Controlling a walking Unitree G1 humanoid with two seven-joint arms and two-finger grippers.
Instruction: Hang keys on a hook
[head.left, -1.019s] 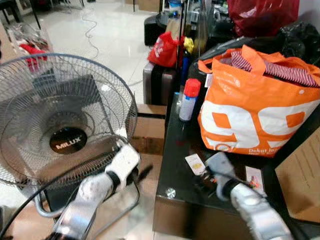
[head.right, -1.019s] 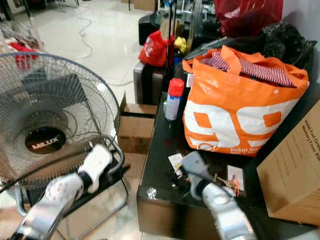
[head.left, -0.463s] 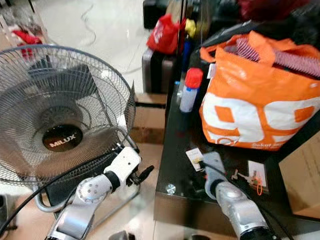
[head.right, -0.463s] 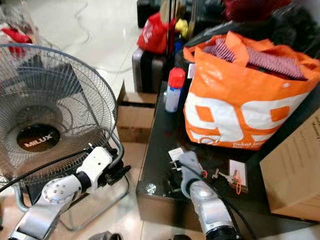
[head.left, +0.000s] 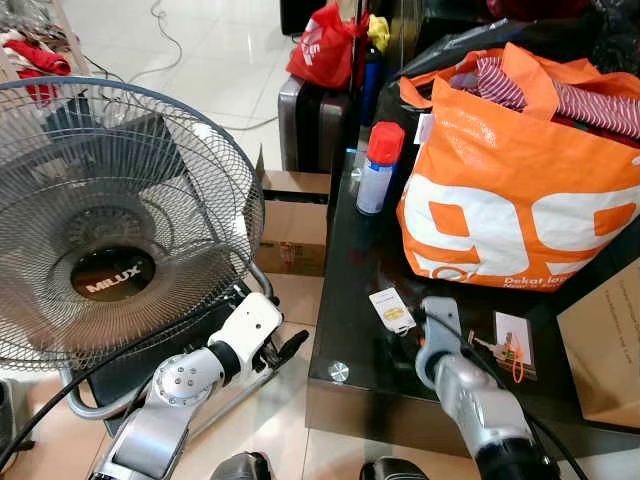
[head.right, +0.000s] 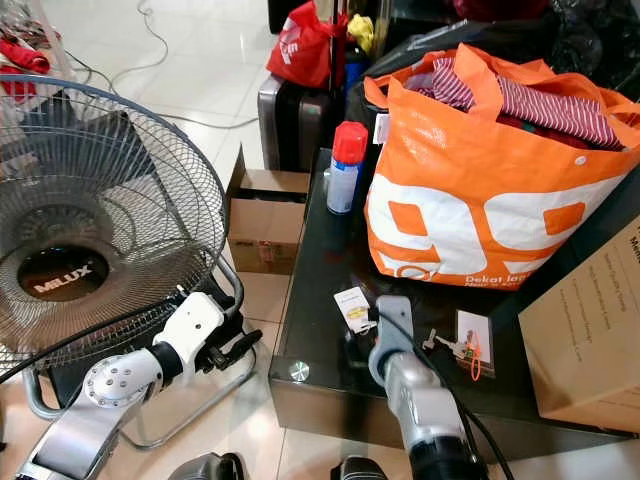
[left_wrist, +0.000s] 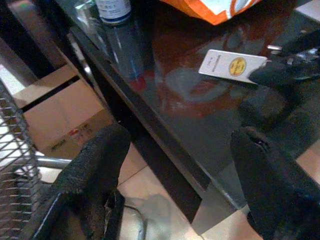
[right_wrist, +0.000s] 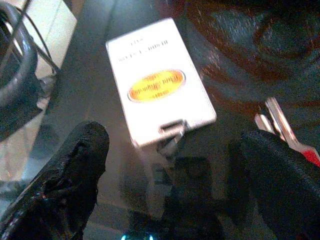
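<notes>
The keys (head.left: 490, 346), with an orange tie, lie on a white card at the front right of the black glass table (head.left: 355, 270). They also appear at the edge of the right wrist view as keys (right_wrist: 276, 121). My right gripper (right_wrist: 172, 172) hovers low over the table, open, between a white tag with a yellow oval (right_wrist: 157, 82) and the keys, holding nothing. From the head view the right gripper (head.left: 420, 335) points down at the glass beside the tag (head.left: 392, 310). My left gripper (head.left: 288, 347) is open and empty, off the table's front left corner.
An orange shopping bag (head.left: 510, 200) full of cloth and a red-capped spray can (head.left: 377, 168) stand further back on the table. A cardboard box (head.left: 605, 350) sits at the right. A large floor fan (head.left: 115, 220) stands on the left, with a floor carton (head.left: 290, 235) behind.
The head camera has tilted and shifted, so the whole scene moved. My right gripper has come down low over the table between the tag and the keys. The left arm has hardly moved.
</notes>
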